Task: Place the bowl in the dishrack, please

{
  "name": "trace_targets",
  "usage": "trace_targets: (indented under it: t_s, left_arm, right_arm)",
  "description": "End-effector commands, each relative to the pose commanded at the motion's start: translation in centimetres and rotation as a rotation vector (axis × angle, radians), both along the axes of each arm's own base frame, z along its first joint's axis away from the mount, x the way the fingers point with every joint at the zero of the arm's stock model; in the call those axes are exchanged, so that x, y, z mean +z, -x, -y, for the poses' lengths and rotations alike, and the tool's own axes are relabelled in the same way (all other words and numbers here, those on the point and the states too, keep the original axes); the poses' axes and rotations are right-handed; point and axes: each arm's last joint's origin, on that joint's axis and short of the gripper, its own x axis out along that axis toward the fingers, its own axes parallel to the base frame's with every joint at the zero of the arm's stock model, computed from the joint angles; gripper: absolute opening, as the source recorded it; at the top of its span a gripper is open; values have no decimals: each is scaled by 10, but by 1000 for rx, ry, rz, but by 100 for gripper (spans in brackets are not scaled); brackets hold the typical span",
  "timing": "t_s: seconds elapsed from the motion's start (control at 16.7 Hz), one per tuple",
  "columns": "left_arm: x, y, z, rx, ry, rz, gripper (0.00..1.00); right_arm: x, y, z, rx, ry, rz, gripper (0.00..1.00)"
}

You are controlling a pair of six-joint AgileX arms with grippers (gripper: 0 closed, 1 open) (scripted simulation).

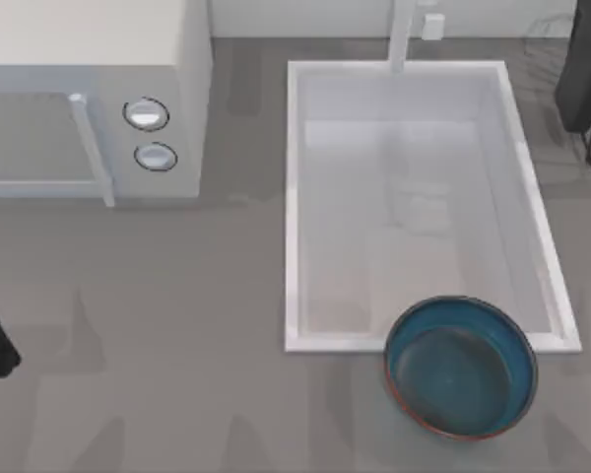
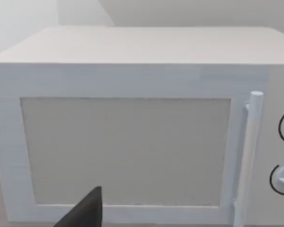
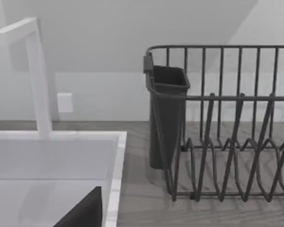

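Bowl (image 1: pixel 461 367) not picked up yet, basically nothing done.

It's sitting on the bench (image 1: pixel 177 374) at the near edge of the white sink (image 1: pixel 294 197), untouched. Dishrack (image 3: pixel 227 127) stands empty off to the right. Both arms are parked at the table's edges; can't tell how their fingers are set. Grab, carry and drop-off all left.

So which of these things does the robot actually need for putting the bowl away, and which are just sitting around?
Needed for the job:
- bowl, resting on the counter and overlapping the sink's near rim
- dish rack, on the counter to the right of the sink

Just sitting around:
- microwave, door shut
- sink
- tap
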Motion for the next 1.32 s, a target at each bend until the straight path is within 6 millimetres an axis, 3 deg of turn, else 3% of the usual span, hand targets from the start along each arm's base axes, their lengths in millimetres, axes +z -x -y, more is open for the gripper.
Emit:
trace_targets:
  t_s: [0.3, 0.54, 0.9, 1.32]
  left_arm:
    - [0, 0, 0, 0, 0, 0, 100]
    - [0, 0, 0, 0, 0, 0, 100]
    - [0, 0, 0, 0, 0, 0, 100]
    - [0, 0, 0, 0, 0, 0, 100]
  right_arm:
    - [10, -1, -3, 27, -27, -64, 100]
    - [38, -9, -13, 88, -93, -299, 100]
    - [67, -57, -47, 120, -135, -881, 100]
    - [74, -111, -104, 39, -55, -1368, 100]
